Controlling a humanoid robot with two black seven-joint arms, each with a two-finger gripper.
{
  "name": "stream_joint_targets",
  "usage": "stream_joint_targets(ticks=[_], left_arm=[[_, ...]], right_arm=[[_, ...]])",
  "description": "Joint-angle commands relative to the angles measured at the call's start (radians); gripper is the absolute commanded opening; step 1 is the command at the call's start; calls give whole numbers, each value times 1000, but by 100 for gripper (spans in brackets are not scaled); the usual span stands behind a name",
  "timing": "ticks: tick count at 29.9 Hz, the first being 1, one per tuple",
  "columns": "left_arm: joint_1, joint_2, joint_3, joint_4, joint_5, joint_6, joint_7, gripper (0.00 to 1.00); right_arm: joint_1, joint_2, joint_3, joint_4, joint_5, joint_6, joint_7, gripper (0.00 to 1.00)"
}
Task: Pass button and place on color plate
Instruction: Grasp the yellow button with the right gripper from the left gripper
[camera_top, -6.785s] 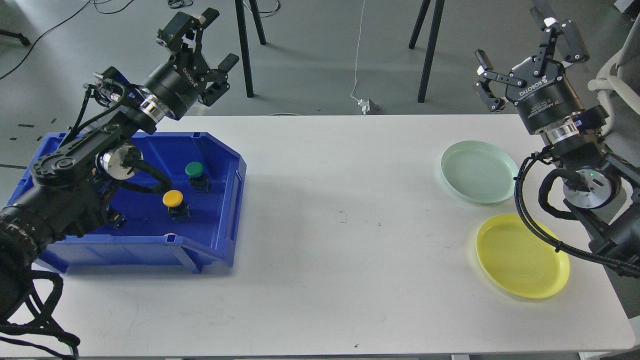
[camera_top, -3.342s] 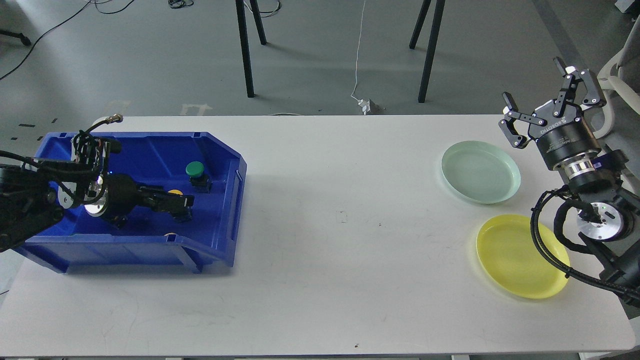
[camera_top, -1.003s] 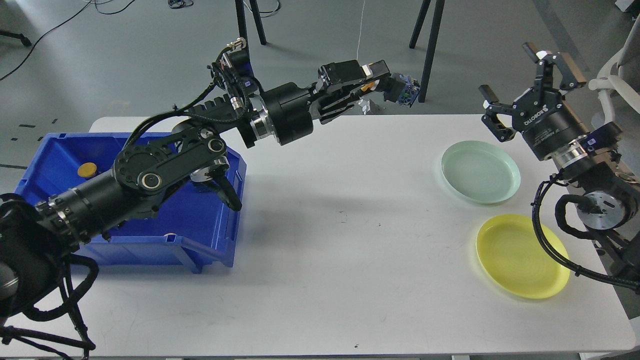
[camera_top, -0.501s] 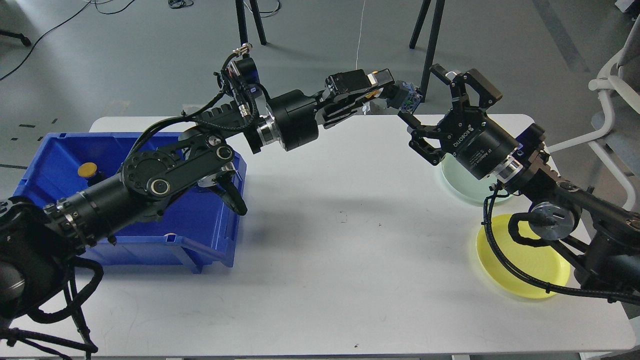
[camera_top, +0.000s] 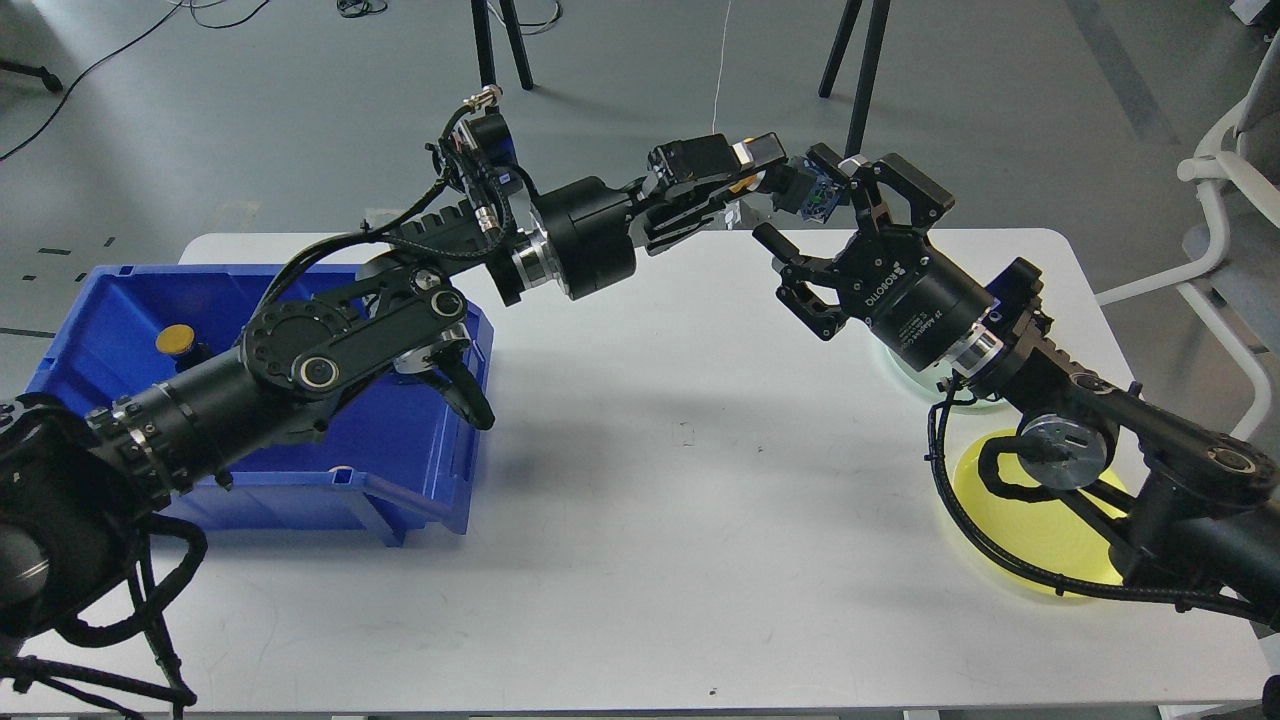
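Observation:
My left gripper (camera_top: 752, 175) is raised over the table's far middle, shut on a yellow button (camera_top: 743, 181) whose black and blue base (camera_top: 812, 197) sticks out to the right. My right gripper (camera_top: 812, 214) is open, with its fingers on either side of that base, not closed on it. The yellow plate (camera_top: 1040, 560) lies at the front right, partly behind my right arm. The pale green plate (camera_top: 905, 372) is mostly hidden behind my right wrist.
A blue bin (camera_top: 400, 470) stands at the left of the white table (camera_top: 650, 560), largely covered by my left arm. Another yellow button (camera_top: 174, 339) sits at its far left. Chair and stand legs rise beyond the table's far edge.

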Motion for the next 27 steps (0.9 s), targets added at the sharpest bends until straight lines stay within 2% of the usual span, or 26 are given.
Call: stream_joint_targets(ticks=[1, 10, 15, 27], left_arm=[[0, 0, 0, 0, 0, 1, 0, 14], [0, 0, 0, 1, 0, 1, 0, 14], [2, 1, 0, 0, 0, 1, 0, 14], [9, 0, 7, -2, 5, 3, 0, 14]], right_arm=[[0, 2, 7, 1, 2, 0, 0, 68], [-9, 0, 24, 24, 2, 0, 0, 57], [-11, 0, 30, 22, 0, 0, 0, 46], [-11, 2, 30, 22, 0, 0, 0, 3]])
